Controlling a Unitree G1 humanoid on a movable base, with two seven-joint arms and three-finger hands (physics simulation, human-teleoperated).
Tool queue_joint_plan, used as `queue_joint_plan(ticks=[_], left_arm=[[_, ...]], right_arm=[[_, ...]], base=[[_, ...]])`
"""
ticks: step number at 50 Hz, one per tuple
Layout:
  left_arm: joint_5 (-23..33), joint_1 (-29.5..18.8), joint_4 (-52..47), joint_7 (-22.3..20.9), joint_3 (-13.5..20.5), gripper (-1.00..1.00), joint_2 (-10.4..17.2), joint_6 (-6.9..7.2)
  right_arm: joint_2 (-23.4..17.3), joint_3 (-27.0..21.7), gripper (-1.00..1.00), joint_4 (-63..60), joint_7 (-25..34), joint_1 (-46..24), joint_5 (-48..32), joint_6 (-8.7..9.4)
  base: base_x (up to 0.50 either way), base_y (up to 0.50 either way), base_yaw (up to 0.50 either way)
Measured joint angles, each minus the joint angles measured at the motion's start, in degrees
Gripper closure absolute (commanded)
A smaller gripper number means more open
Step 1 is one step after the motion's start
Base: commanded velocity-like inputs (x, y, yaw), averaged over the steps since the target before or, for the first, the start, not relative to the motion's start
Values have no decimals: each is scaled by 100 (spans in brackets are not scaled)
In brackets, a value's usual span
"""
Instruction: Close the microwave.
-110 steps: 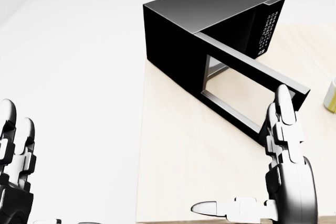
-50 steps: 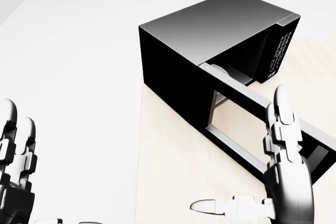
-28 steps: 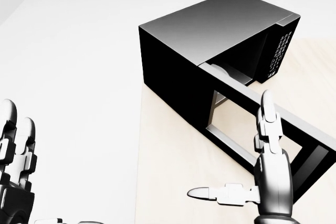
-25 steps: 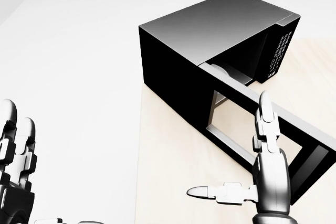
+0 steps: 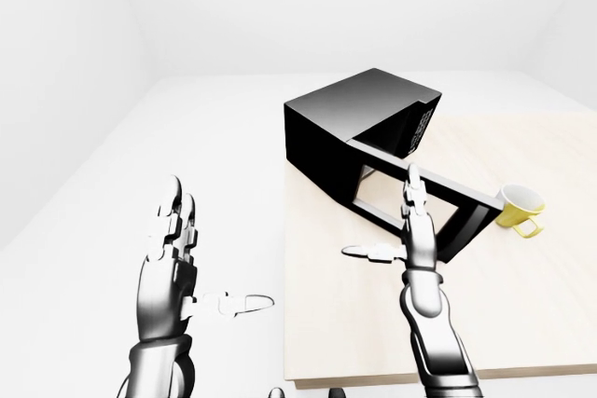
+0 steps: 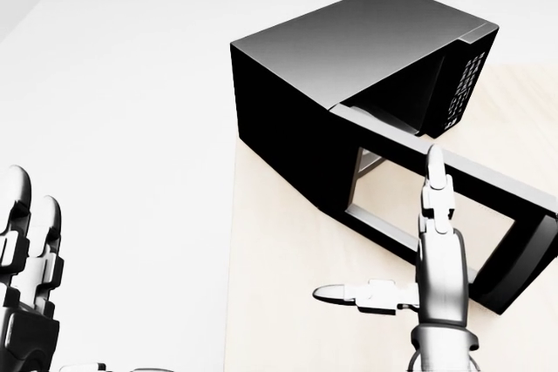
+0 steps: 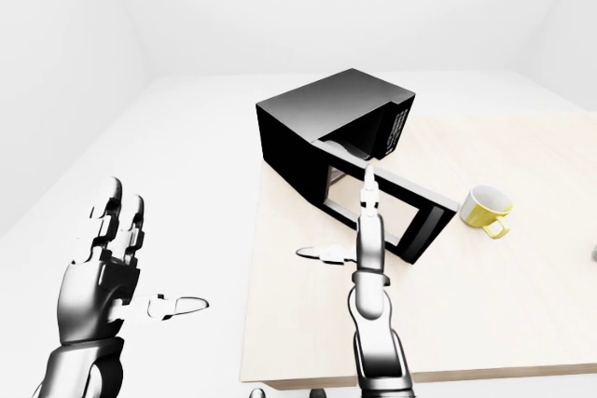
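Microwave (image 6: 349, 50) door (image 6: 453, 215) hangs wide open, right hand (image 6: 436, 259) spread flat against it, left hand (image 5: 168, 267) spread, holding nothing.

Glossy silver left hand (image 5: 168, 272) and right hand (image 6: 440, 272), segmented dark-tipped fingers, dark joints, chrome forearms

No readable text; microwave (image 6: 349, 58) keypad (image 6: 462, 93) marks too small to read
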Motion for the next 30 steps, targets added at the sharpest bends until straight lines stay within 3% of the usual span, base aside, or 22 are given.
queue_joint_plan(ticks=[30], left_arm=[[-3, 41, -46, 0, -16, -100, 13, -3]], right_arm=[[-322, -459, -100, 1738, -389, -1568, 70, 0]], base=[[0, 0, 0]])
